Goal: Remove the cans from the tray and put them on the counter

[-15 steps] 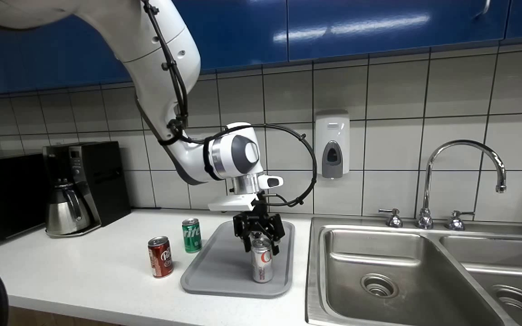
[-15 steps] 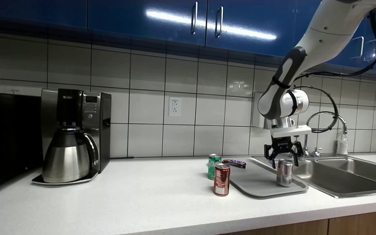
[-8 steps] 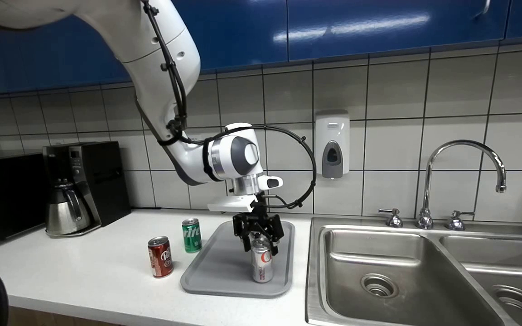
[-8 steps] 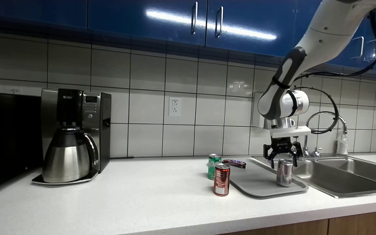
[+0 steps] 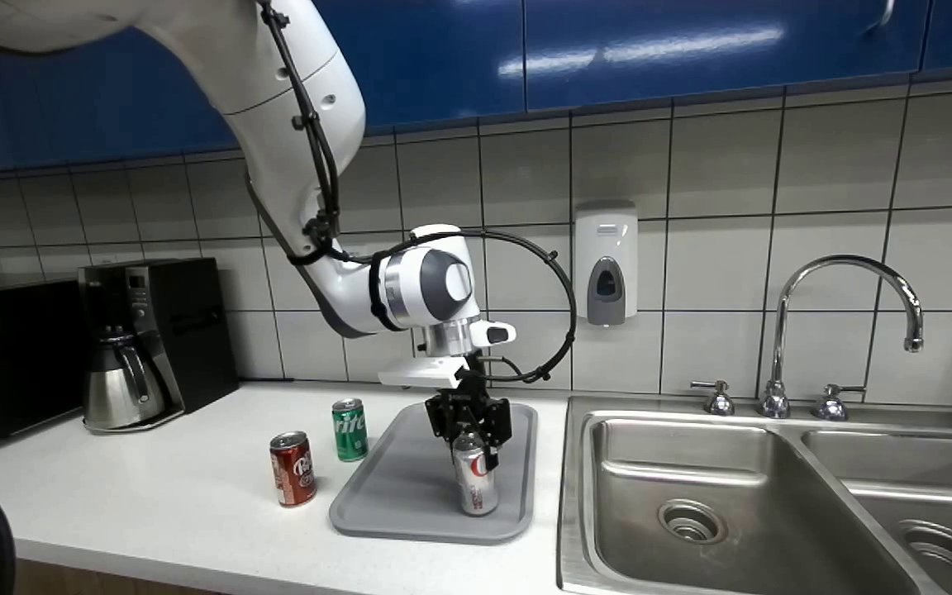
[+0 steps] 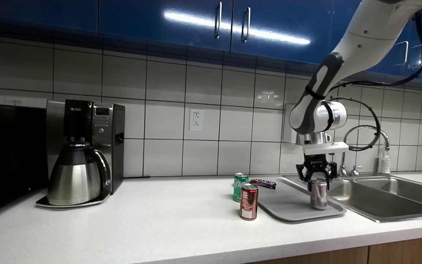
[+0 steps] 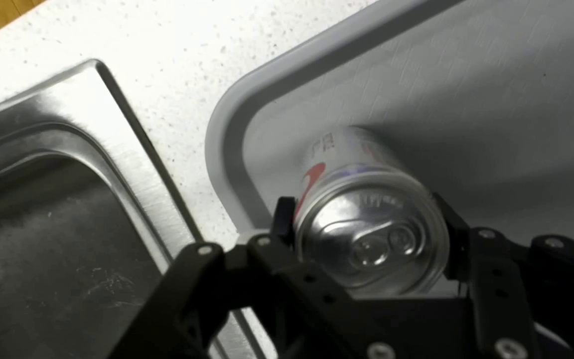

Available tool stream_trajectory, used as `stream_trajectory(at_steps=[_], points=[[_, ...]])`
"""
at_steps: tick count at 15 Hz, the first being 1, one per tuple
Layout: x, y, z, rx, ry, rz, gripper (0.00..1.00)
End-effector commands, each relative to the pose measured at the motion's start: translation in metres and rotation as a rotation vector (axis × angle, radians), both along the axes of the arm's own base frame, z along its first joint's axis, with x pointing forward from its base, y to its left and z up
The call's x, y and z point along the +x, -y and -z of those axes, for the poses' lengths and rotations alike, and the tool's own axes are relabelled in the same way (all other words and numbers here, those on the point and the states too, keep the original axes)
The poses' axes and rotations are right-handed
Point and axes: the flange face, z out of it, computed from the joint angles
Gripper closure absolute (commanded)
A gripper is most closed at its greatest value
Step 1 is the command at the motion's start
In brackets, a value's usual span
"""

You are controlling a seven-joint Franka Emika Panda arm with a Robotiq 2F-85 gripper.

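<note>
My fingers [image 7: 283,219] are pinching the silver can [image 7: 366,204] up top; long axis is leaning slightly left, base sitting near right on tray [image 5: 402,496].

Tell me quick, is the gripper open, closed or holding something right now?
Gripper: closed, holding the silver can near its top; the can is on the tray.

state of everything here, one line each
gripper, shut on the silver can
silver can, gripped, slightly tilted, base on the tray
red can, upright on the counter
green can, upright on the counter
tray, lying flat on the counter
wrapped snack, lying down
faucet, not running
cabinet doors, shut
carafe, seated in the coffee maker
</note>
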Motion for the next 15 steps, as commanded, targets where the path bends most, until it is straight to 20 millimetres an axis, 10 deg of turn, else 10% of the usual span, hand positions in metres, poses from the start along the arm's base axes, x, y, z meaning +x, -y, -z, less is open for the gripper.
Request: stream_trajectory(at_steps=[1, 15], points=[[-0.005, -0.001, -0.008, 0.021, 0.022, 0.025, 0.61], [-0.038, -0.015, -0.063, 0.078, 0.091, 0.035, 0.61]])
